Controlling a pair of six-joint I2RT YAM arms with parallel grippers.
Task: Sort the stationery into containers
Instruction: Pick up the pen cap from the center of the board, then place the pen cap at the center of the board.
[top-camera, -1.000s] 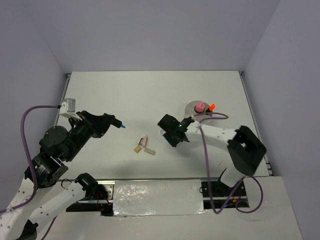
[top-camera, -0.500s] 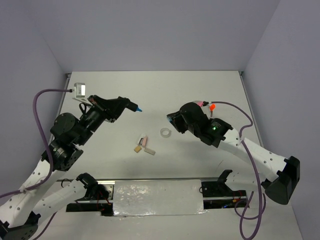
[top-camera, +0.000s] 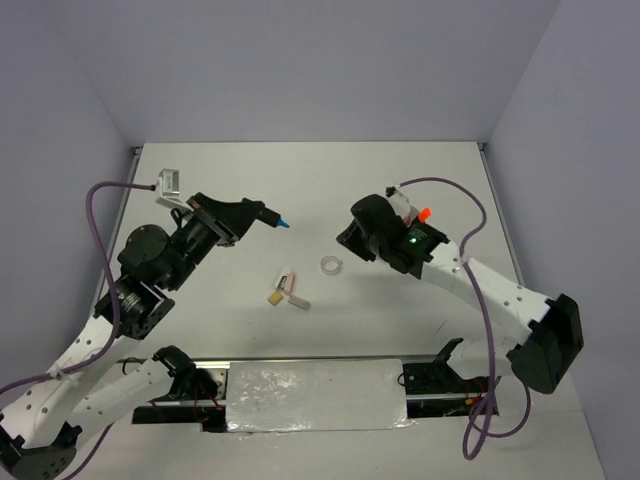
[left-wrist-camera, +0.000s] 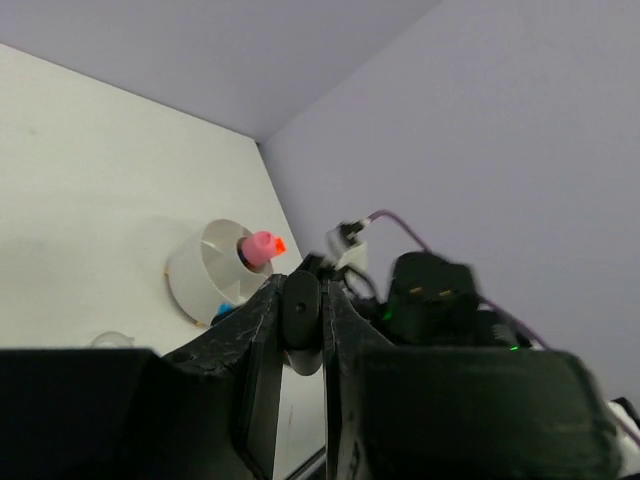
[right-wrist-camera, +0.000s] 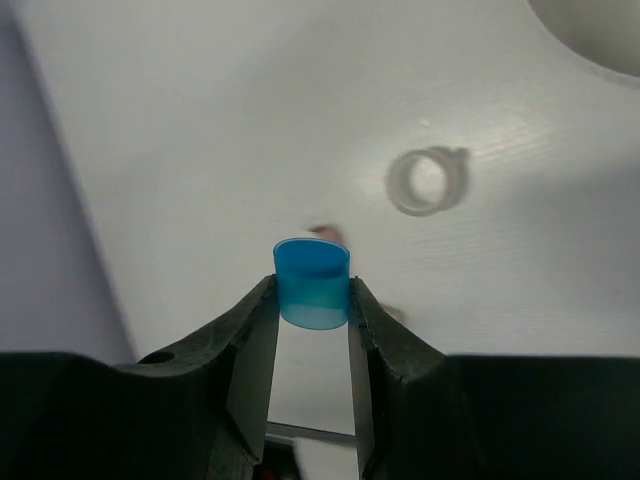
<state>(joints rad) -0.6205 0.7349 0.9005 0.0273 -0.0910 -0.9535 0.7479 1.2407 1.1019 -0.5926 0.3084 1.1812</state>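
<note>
My left gripper (top-camera: 262, 215) is shut on a black marker whose blue tip (top-camera: 284, 222) juts to the right, held above the table left of centre. In the left wrist view the marker's black end (left-wrist-camera: 300, 315) sits between the closed fingers. My right gripper (top-camera: 350, 235) is shut on a small blue cap (right-wrist-camera: 312, 282), held above the table near the clear tape ring (top-camera: 331, 265), which also shows in the right wrist view (right-wrist-camera: 428, 182). The round white tub (left-wrist-camera: 205, 268) holds a pink cylinder (left-wrist-camera: 262, 245). An orange tip (top-camera: 424, 213) shows beside my right arm, which hides most of the tub from above.
A pink eraser (top-camera: 288, 284), a tan piece (top-camera: 274, 297) and a pale strip (top-camera: 299, 303) lie together on the table near the front centre. The tub's rim (right-wrist-camera: 600, 40) shows at the top right of the right wrist view. Purple cables loop off both arms.
My left gripper has risen and swung right with the marker. My right arm has lifted off the spot by the tape ring and stretched back toward the tub, uncovering the ring.
</note>
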